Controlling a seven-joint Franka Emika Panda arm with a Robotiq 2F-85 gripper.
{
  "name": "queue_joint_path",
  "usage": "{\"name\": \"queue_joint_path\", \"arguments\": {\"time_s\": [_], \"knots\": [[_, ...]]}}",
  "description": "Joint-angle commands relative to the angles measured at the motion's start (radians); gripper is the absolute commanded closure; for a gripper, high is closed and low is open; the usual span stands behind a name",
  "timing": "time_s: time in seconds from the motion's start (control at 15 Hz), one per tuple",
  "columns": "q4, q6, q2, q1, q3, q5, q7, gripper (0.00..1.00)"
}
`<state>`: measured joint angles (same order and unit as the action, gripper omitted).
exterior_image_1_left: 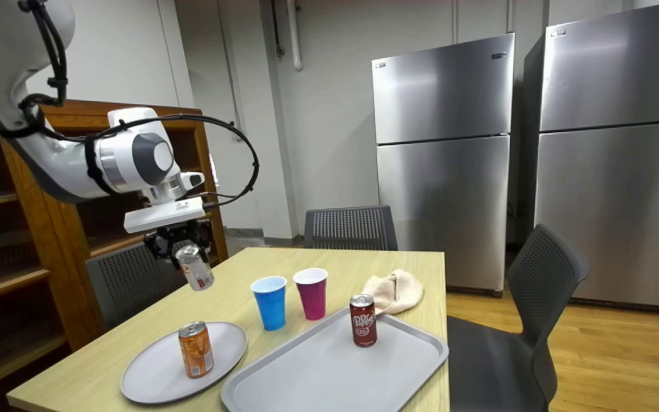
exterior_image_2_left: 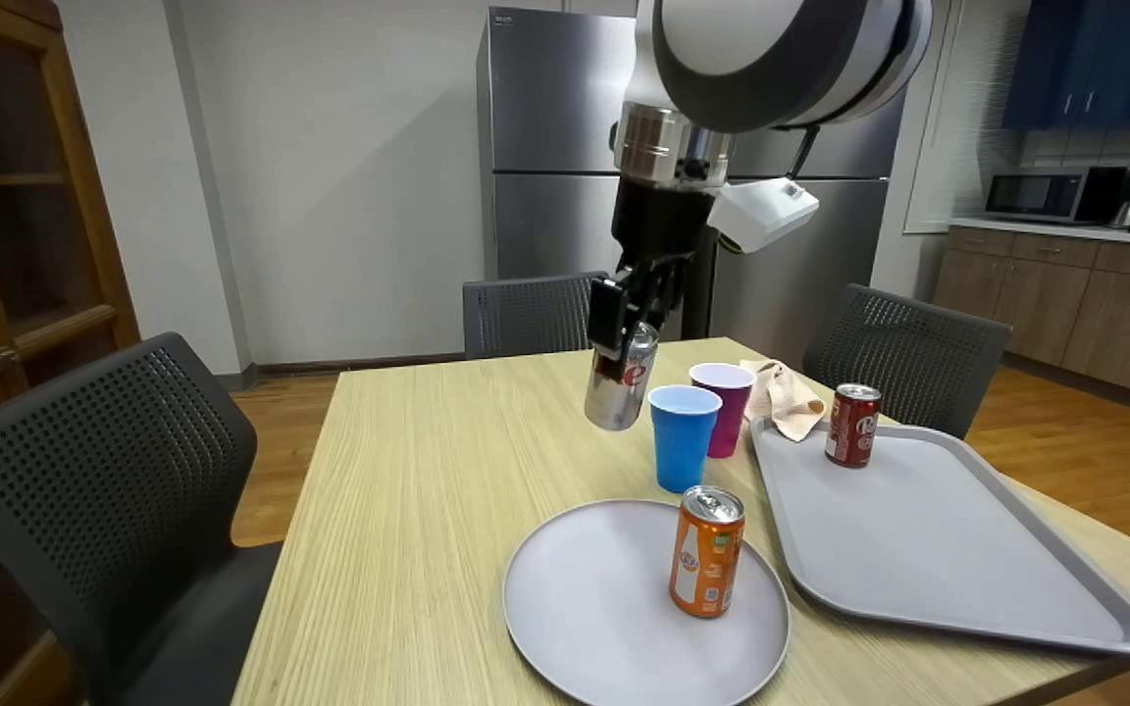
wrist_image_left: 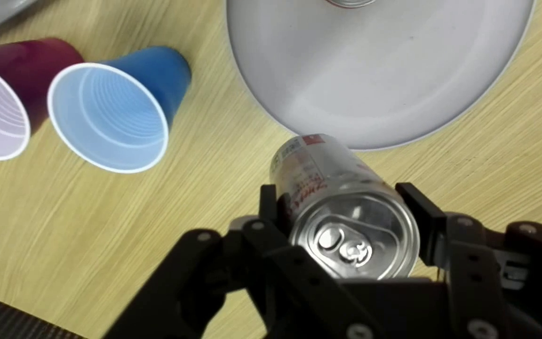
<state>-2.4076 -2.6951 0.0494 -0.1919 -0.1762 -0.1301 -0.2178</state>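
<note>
A silver can with red lettering (wrist_image_left: pixel 318 174) is held tilted between the two black fingers of my gripper (wrist_image_left: pixel 341 205), its lid facing the wrist camera. In both exterior views this can (exterior_image_1_left: pixel 198 273) hangs in the air above the table, lower end apart from the wood. Beneath and beside it, an orange can (exterior_image_2_left: pixel 707 559) stands upright on a round grey plate (exterior_image_2_left: pixel 575 598). A blue cup (exterior_image_2_left: pixel 683 441) and a magenta cup (exterior_image_1_left: pixel 311 294) stand upright side by side, mouths up. In the exterior view the held can (exterior_image_2_left: pixel 614 397) appears left of the blue cup.
A grey tray (exterior_image_1_left: pixel 329 372) bears a dark red Dr Pepper can (exterior_image_1_left: pixel 363 326) near its far end. Behind that lies a crumpled beige cloth (exterior_image_1_left: pixel 398 293). Dark chairs (exterior_image_1_left: pixel 351 229) surround the wooden table (exterior_image_2_left: pixel 408 490). A wooden cabinet (exterior_image_1_left: pixel 58 252) stands beyond the arm.
</note>
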Motion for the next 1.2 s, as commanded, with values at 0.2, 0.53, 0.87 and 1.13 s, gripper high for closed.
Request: {"name": "queue_joint_path", "arguments": {"time_s": [0.2, 0.53, 0.87, 1.13], "knots": [[-0.05, -0.019, -0.062, 0.057, 0.059, -0.012, 0.026, 0.61], [-0.096, -0.024, -0.074, 0.1, 0.107, -0.013, 0.04, 0.61], [-0.145, -0.034, -0.08, 0.146, 0.157, -0.026, 0.053, 0.61], [-0.171, -0.046, -0.073, 0.178, 0.19, -0.023, 0.046, 0.61]]}}
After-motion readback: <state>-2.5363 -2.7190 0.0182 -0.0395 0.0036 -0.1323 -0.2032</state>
